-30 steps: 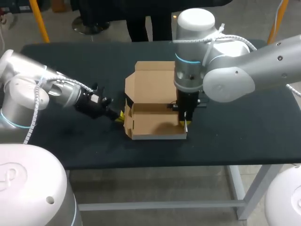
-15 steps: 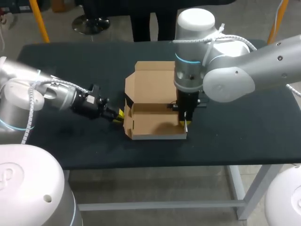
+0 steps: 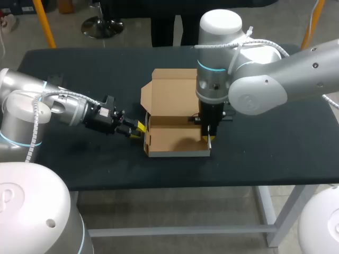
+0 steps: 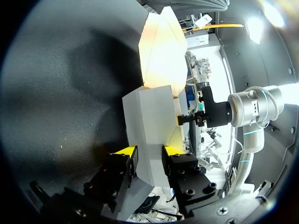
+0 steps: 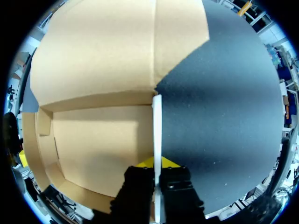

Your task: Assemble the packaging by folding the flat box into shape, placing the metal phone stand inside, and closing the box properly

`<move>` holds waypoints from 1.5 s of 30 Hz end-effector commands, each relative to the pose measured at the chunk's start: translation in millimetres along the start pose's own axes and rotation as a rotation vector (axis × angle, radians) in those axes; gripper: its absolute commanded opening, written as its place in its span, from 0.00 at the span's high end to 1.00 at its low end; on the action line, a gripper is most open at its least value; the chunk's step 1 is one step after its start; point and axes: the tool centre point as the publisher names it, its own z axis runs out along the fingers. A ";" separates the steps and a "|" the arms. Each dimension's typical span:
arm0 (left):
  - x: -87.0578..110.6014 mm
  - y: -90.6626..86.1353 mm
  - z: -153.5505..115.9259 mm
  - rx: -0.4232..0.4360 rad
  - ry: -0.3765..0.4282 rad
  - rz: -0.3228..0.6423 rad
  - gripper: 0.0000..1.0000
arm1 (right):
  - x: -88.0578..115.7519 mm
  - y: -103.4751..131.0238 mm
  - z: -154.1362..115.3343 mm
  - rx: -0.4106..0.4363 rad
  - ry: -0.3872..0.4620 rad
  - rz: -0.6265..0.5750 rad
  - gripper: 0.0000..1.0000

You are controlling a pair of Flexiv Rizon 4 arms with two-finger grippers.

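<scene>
- Pinching the right wall [image 5: 157, 140] of the box [image 3: 175, 138], the right hand [image 3: 210, 139] is holding it upright mid-worktop [image 3: 275, 148].
- The left hand [image 3: 140, 127] is opening at the left wall [image 4: 145, 126], holding nothing.

- The box [image 3: 175, 138] is plain brown cardboard, matt and unprinted inside, with soft creases at its folds. In the left wrist view its outer face [image 4: 148, 121] looks paler and smooth, also matt.
- The table [image 3: 275, 140] has a black matt top, finely grainy, with pale specks.
- The left arm [image 3: 26, 108] and right arm [image 3: 280, 74] have smooth silver-white shells with a soft sheen.
- A ribbed hose [image 3: 36, 127] of white plastic runs along the left arm.
- The left gripper [image 4: 147, 151] and right gripper [image 5: 158, 164] have dull black bodies — whether plastic or metal does not show — and smooth yellow tips.
</scene>
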 end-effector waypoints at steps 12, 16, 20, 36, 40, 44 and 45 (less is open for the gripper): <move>9.3 -4.8 16.2 -0.025 -0.027 0.013 0.59 | 1.4 1.2 -0.6 0.005 -0.004 -0.001 1.00; 10.5 -4.8 18.5 -0.028 -0.044 0.014 0.55 | 1.4 1.2 -0.6 0.005 -0.004 -0.001 1.00; 11.0 -5.0 19.8 -0.019 -0.070 0.009 0.55 | 1.4 1.2 -0.6 0.005 -0.004 -0.001 1.00; 12.5 -4.4 33.8 0.009 -0.255 -0.028 0.56 | 1.4 1.2 -0.6 0.005 -0.004 -0.001 1.00; 11.8 -4.5 36.6 0.037 -0.327 -0.050 0.57 | 1.4 1.2 -0.6 0.005 -0.004 -0.001 1.00; 10.5 -4.6 37.1 0.038 -0.368 -0.060 0.57 | 1.4 1.2 -0.6 0.005 -0.004 -0.001 1.00; 9.9 -4.7 37.5 0.042 -0.382 -0.064 0.57 | 1.4 1.2 -0.6 0.005 -0.004 -0.001 1.00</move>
